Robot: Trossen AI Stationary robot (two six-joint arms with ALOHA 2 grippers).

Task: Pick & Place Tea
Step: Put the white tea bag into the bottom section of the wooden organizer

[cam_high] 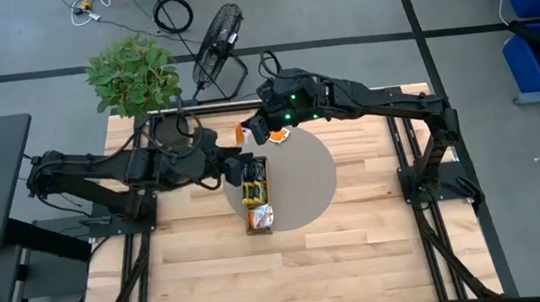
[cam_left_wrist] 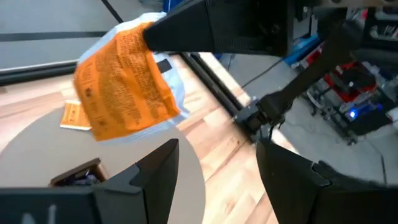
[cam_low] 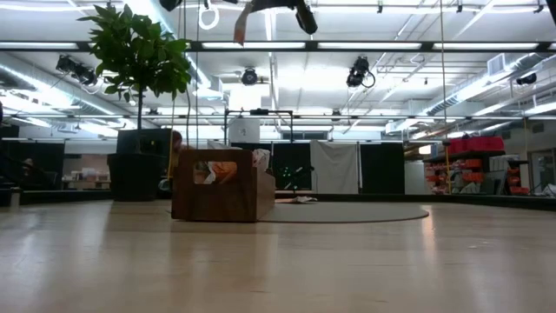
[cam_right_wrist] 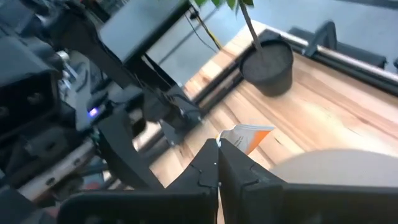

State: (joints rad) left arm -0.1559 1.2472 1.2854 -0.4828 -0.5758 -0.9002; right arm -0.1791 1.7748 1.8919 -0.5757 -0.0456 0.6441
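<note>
arms: two, dark, jointed | right arm (cam_high: 365,96): green lights near wrist | left arm (cam_high: 131,166): possibly unlit

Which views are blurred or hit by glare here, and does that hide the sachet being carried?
Left wrist view: orange-and-white sachet slightly soft but readable, held up by the right gripper. Right wrist view: background blurred, sachet edge clear. Low view: ceiling lights glare, wooden tray backlit and dim. High view: evenly lit.

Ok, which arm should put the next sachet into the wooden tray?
The right. The right gripper is already shut on an orange-and-white sachet, held above the far end of the wooden tray. The left gripper stands open and empty beside the tray, so it would have to pick first.
</note>
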